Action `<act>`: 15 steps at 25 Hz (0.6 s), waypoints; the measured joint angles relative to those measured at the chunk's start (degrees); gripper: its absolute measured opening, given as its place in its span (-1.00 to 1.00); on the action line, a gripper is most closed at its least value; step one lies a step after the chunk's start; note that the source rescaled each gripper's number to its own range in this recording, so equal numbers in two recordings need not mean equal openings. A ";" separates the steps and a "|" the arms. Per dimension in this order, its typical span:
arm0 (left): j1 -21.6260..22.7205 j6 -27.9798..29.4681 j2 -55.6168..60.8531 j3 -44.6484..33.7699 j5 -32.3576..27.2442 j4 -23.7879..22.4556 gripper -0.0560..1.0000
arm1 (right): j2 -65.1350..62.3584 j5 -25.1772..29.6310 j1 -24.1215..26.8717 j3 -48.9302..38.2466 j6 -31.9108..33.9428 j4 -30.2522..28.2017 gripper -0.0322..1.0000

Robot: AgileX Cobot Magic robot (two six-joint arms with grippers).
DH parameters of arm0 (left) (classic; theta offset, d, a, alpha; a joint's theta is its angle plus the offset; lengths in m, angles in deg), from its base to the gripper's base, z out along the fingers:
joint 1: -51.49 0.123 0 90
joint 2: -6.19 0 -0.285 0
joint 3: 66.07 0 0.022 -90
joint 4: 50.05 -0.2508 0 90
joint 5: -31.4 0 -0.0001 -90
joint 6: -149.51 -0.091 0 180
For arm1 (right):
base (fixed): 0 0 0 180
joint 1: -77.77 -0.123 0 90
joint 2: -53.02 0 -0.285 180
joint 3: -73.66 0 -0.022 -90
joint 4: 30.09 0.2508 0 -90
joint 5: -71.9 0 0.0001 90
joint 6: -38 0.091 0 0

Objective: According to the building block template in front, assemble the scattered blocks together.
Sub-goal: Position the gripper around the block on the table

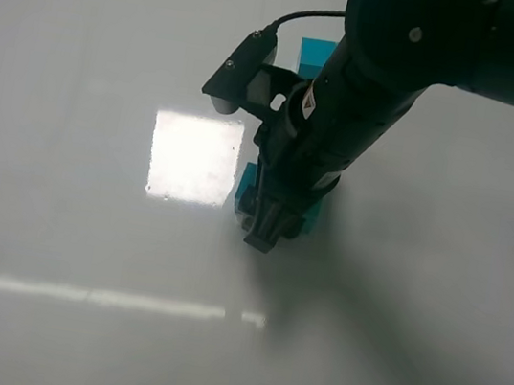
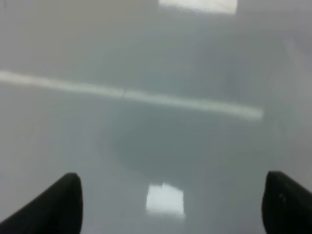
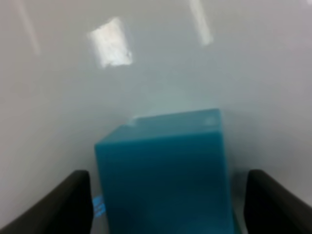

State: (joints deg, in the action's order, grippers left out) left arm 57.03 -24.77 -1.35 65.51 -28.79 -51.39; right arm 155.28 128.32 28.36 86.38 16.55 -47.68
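a plain pale grey bench fills the view, glossy all over. a bright square glare patch sits on it near the middle. a thin white streak of reflected light runs across nearer the front edge. a soft dark shadow spreads off to the right.

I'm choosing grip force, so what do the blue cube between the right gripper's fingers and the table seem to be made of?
The blue cube looks like solid matte plastic or painted wood: flat even colour, crisp edges, only a faint sheen on top. The table looks like a smooth, glossy pale laminate, since it mirrors the ceiling lights as bright patches. The right gripper fingers look like dull black plastic.
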 joint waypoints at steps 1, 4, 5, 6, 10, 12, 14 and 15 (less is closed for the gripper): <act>0.00 0.00 0.00 0.00 0.00 0.00 0.51 | 0.00 0.05 0.00 0.00 0.28 -0.28 0.09; 0.00 0.00 0.00 0.00 -0.04 0.00 0.51 | 0.00 0.12 0.00 0.00 0.77 -0.70 0.09; 0.00 0.00 0.00 0.00 -0.04 0.00 0.51 | 0.05 0.12 0.00 0.00 1.00 -0.76 0.09; 0.00 0.00 0.00 0.00 -0.04 0.00 0.51 | 0.13 0.18 0.00 0.00 1.44 -0.86 0.09; 0.00 0.00 0.00 0.00 -0.04 0.00 0.51 | 0.66 0.21 0.00 0.00 2.04 -0.87 -0.02; 0.00 0.00 0.00 0.00 -0.04 0.00 0.51 | 0.66 0.21 0.00 0.00 2.17 -0.87 -0.05; 0.00 0.00 0.00 0.00 -0.04 0.00 0.51 | 0.66 0.21 0.00 0.00 2.24 -0.93 -0.08; 0.00 0.00 0.00 0.00 -0.04 0.00 0.51 | 0.66 0.26 0.00 0.00 2.29 -1.07 -0.09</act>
State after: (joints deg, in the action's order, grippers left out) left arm 57.03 -24.77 -1.35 65.51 -28.83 -51.39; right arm 155.95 128.58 28.36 86.38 18.84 -48.74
